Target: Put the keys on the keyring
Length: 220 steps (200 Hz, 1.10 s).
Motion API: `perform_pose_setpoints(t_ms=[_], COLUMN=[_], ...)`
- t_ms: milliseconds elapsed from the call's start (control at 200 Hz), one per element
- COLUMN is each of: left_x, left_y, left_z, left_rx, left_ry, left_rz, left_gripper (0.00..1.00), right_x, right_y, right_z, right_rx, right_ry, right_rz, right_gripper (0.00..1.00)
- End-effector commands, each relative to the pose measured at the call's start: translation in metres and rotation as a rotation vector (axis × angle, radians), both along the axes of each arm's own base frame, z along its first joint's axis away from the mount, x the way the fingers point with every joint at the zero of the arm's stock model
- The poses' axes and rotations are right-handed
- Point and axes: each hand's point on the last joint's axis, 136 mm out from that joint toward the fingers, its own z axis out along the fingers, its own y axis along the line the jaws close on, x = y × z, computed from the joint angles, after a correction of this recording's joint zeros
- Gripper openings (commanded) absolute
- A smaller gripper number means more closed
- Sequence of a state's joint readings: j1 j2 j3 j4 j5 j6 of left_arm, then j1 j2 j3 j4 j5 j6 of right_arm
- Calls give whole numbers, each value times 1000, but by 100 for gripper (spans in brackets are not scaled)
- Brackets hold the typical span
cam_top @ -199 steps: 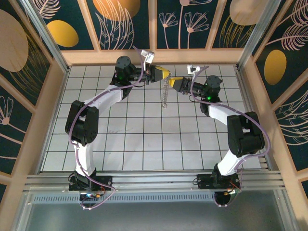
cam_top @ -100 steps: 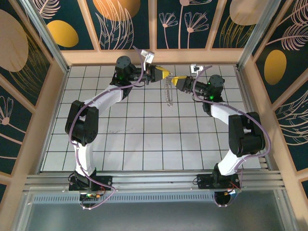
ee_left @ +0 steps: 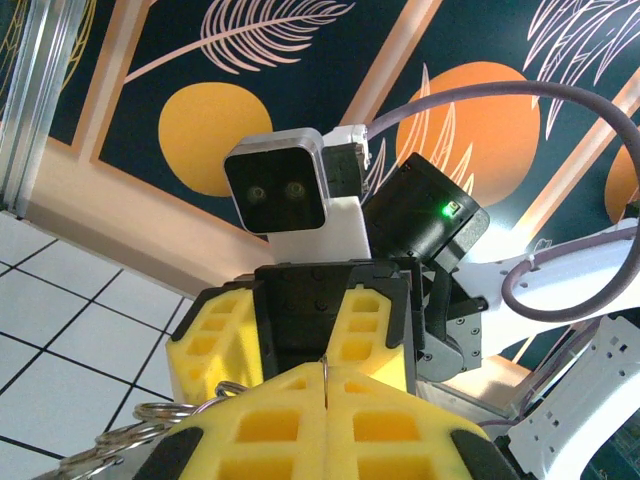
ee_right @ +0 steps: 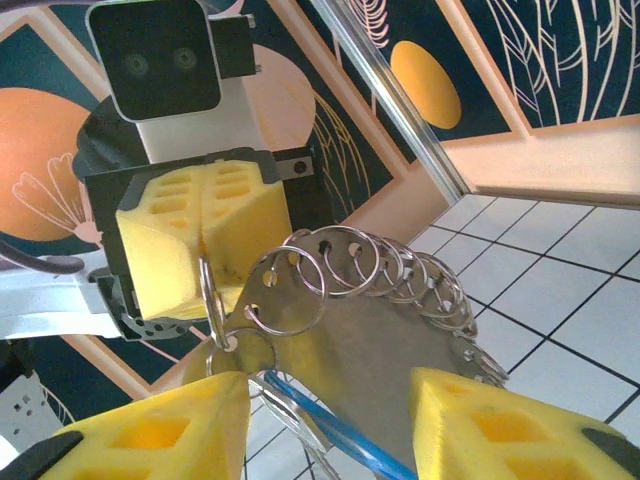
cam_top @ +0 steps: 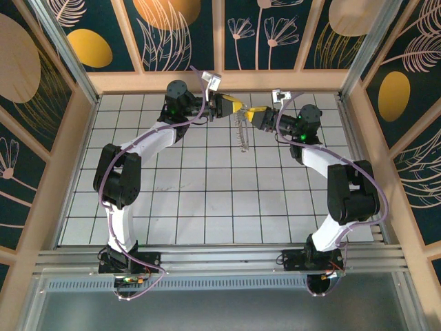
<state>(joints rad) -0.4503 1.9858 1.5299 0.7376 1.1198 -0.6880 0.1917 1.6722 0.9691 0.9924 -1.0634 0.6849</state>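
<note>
The keyring is a round metal piece whose rim carries many small split rings. It hangs between the two grippers at the back of the table. My left gripper is shut on one thin ring at its top, also seen from the right wrist. My right gripper faces it, jaws apart near the keyring's upper part. A key with a blue head, seen edge-on, hangs from a small ring between the right fingers; no pad presses on it.
White tiled floor spreads in front of both arms. The patterned back wall and its wooden ledge stand close behind the grippers. Aluminium posts rise at the back corners.
My right gripper has barely moved, still close to the left gripper, and its jaws have widened. The hanging keyring has swung slightly right. The left arm has held still.
</note>
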Motion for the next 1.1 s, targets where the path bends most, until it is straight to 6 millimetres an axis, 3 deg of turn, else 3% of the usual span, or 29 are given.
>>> perform_pose_setpoints(t_ms=[0, 766, 1096], left_x=[-10, -8, -7], left_y=[5, 5, 5], left_z=[35, 35, 37], left_rx=[-49, -53, -57], left_ry=[-101, -96, -98], left_rz=[-23, -16, -9], left_gripper=[0, 0, 0], right_x=[-6, -16, -17], right_y=[6, 17, 21], right_z=[14, 2, 1], right_rx=[-6, -16, -16], right_ry=[-109, -97, -88], right_rz=[57, 119, 123], right_gripper=[45, 37, 18])
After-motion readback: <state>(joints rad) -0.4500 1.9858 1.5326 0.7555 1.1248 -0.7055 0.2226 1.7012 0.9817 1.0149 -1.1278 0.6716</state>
